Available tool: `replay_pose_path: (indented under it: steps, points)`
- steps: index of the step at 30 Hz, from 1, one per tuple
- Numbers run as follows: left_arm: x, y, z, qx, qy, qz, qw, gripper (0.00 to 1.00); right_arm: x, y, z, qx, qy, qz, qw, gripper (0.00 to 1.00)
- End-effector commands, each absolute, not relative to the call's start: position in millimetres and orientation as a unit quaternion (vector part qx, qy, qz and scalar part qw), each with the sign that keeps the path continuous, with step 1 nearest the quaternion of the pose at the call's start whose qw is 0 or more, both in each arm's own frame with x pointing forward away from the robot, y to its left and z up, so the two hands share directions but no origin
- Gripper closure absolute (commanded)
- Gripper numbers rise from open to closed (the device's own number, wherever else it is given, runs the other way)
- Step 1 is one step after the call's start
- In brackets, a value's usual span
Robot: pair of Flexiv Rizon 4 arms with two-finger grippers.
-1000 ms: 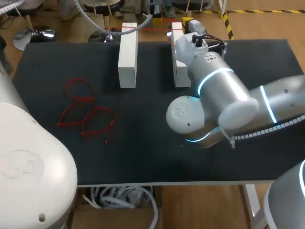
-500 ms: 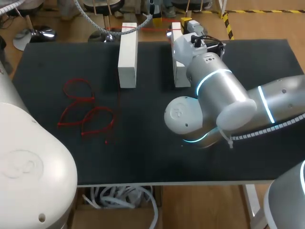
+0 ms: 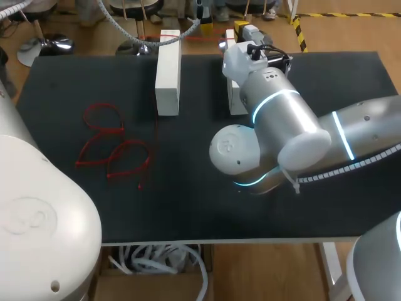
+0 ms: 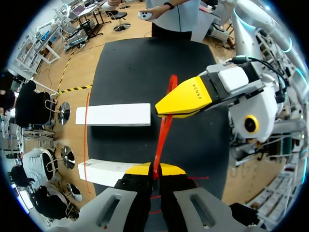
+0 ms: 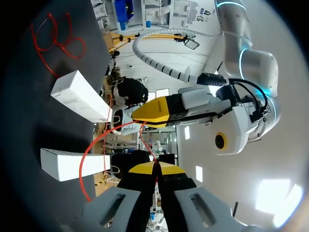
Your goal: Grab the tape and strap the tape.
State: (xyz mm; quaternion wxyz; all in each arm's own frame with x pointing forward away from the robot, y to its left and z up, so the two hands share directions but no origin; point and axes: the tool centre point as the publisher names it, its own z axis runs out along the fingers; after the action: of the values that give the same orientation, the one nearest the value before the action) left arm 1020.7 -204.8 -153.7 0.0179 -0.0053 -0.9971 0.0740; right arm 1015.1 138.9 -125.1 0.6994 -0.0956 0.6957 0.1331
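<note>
Right pincer [image 5: 155, 166] shifted left; left pincer [image 4: 154, 169] also pinches thin red tape [image 4: 161, 135].

Bright, even overhead light falls on the matte black desk [image 3: 188, 207], which shows no glare and only a faint soft shadow under the glossy white right arm [image 3: 294, 125]. The arm's shell carries soft highlights and glowing cyan rings [image 3: 270, 100]. In the right wrist view a broad pale glare spreads ahead of the right gripper [image 5: 154, 168], behind the white left arm [image 5: 251, 67].

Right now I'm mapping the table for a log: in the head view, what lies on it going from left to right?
From the left: loose red tape loops → left white block → right white block, partly behind my right arm.
</note>
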Motion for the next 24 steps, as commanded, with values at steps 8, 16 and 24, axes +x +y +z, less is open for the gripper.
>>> replay_pose_path:
  steps: [8,16,24]
  points:
    - [1021,-206,-153,-0.006,-0.997,0.072,0.019,1.00,1010,131,-114,-0.098,0.702,0.148,0.690,1.00]
    - [1021,-206,-153,-0.006,-0.997,0.072,0.019,1.00,1012,131,-108,-0.089,0.703,0.156,0.688,1.00]
    - [1021,-206,-153,-0.006,-0.997,0.072,0.019,1.00,1014,132,-105,-0.083,0.703,0.161,0.688,1.00]
